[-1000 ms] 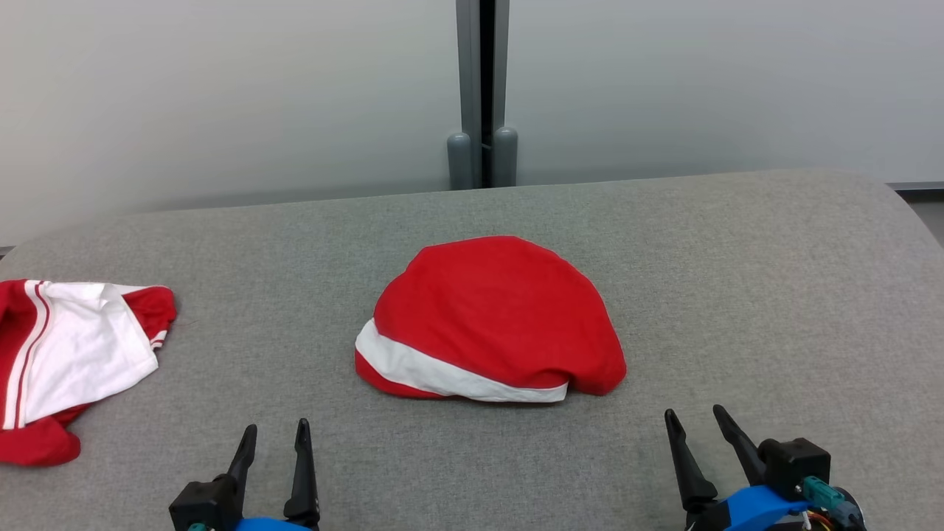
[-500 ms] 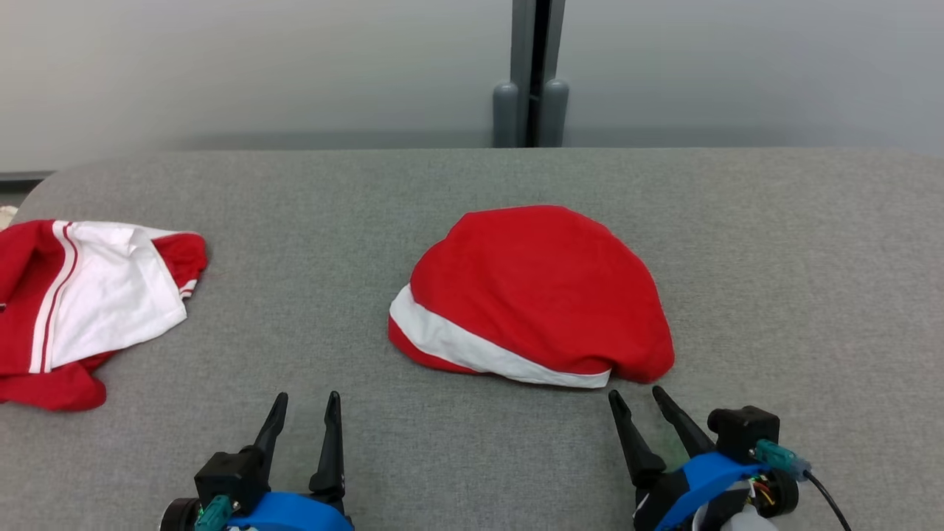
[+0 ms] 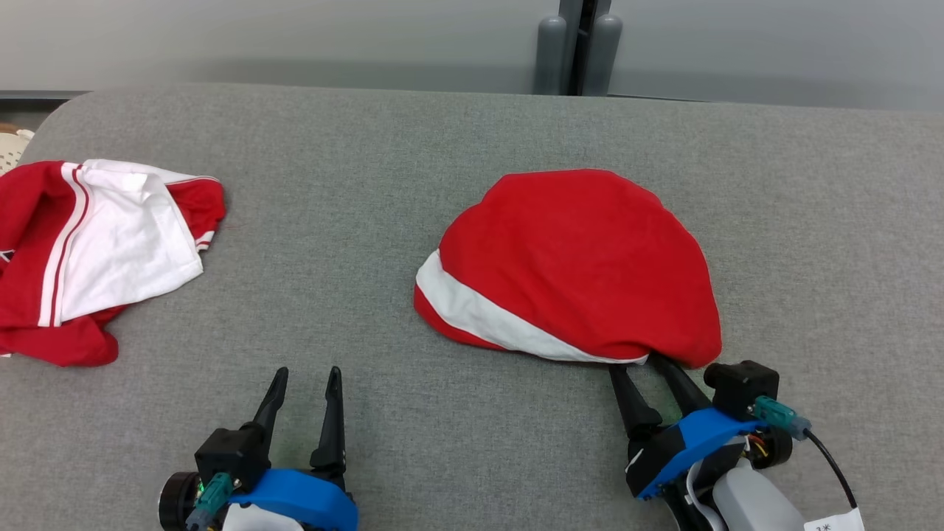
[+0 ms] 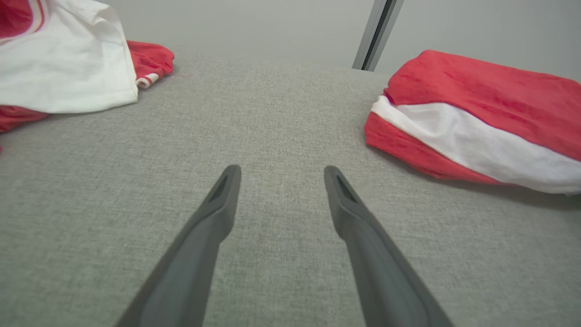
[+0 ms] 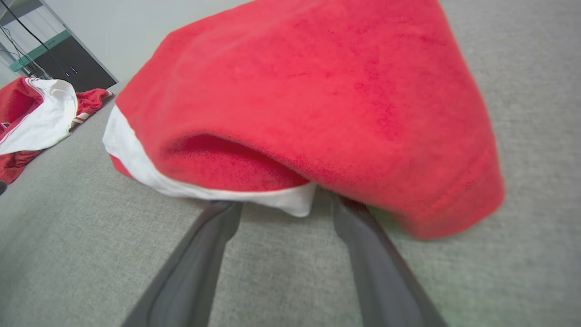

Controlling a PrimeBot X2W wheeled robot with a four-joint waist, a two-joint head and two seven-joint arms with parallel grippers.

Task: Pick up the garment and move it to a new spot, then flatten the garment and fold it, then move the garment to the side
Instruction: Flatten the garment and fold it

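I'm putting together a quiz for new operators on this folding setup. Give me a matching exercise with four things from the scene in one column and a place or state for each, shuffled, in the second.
Things
1. left gripper
2. right gripper
3. red garment
4. white-fronted garment

Places or states
A. rumpled at the left edge of the table
B. open, reaching under a garment's near hem
C. open over bare table
D. bundled in the middle of the table

Pairs: 1-C, 2-B, 3-D, 4-A
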